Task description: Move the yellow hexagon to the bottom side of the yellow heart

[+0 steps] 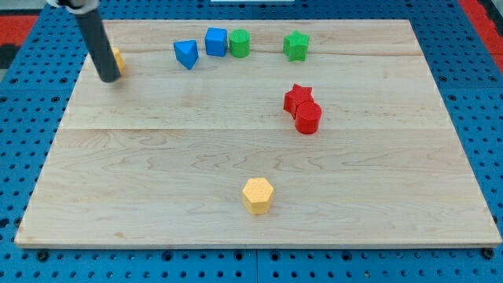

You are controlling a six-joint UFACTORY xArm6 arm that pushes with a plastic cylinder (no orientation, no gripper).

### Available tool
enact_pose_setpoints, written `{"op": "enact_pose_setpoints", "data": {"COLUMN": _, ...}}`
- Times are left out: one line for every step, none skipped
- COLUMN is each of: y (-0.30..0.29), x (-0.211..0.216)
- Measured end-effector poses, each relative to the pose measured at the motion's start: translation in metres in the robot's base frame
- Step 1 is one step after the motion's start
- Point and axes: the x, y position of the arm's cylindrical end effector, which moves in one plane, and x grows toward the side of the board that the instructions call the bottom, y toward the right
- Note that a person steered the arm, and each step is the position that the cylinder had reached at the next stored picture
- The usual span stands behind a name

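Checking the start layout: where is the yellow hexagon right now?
The yellow hexagon sits alone near the board's bottom edge, about centre, below the red star and red cylinder.

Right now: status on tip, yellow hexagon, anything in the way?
My tip top left, against partly hidden yellow block. Yellow hexagon bottom centre, untouched. No blocks between.

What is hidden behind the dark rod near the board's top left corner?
A yellow block peeks out at the rod's right edge, just above my tip. Only a sliver shows; the rod covers the rest, so its shape cannot be made out. It may be the heart.
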Motion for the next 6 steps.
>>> {"op": "enact_pose_setpoints", "data": {"y": 0.0, "x": -0.037}}
{"op": "enact_pose_setpoints", "data": {"y": -0.002, "x": -0.032}}
{"op": "enact_pose_setpoints", "data": {"y": 0.056, "x": 0.078}}
{"op": "enact_pose_setpoints", "data": {"y": 0.178, "x": 0.151}}
{"op": "enact_pose_setpoints", "data": {"y": 0.27, "x": 0.169}}
{"op": "enact_pose_setpoints", "data": {"y": 0.263, "x": 0.222}}
